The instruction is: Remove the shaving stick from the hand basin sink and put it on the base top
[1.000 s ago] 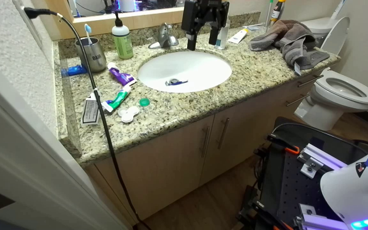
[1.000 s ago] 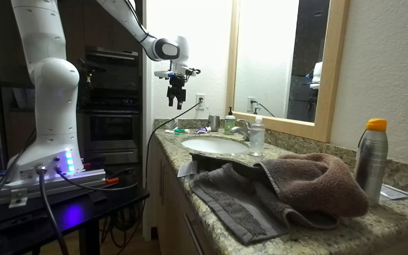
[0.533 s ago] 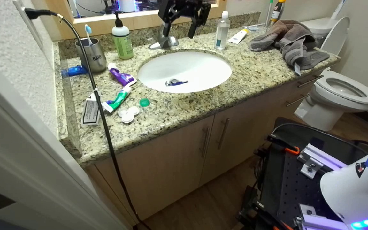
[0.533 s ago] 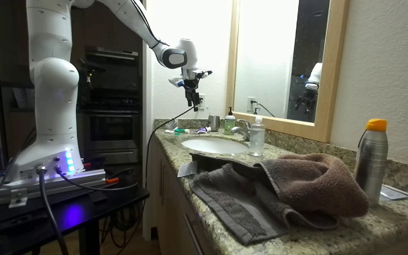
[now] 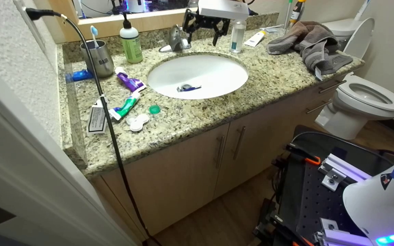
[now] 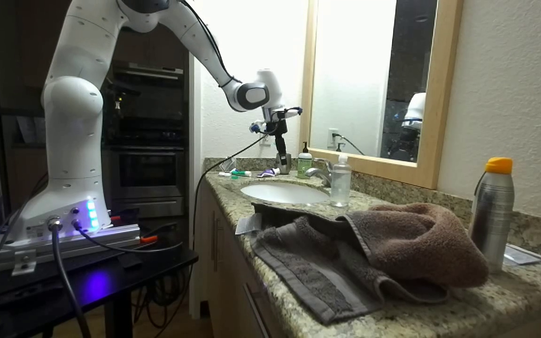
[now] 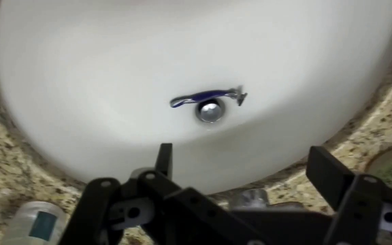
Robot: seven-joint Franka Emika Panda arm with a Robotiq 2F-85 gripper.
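My claw (image 5: 201,43), standing wide apart, partly hides the tap (image 5: 175,39) in an exterior view, where my white casing (image 5: 222,9) masks the top of the clear bottle (image 5: 237,38) to the right, while the razor (image 5: 193,89) lies in the sink (image 5: 217,73), covering the near edge of the drain (image 5: 185,86).

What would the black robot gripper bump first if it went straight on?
Probably the white oval basin below; depth is unclear, so maybe the slim dark-blue razor lying inside it.

A slim blue razor (image 7: 209,95) lies at the edge of the drain (image 7: 210,113) in the white sink (image 5: 217,72) set in the speckled bench (image 5: 186,114)
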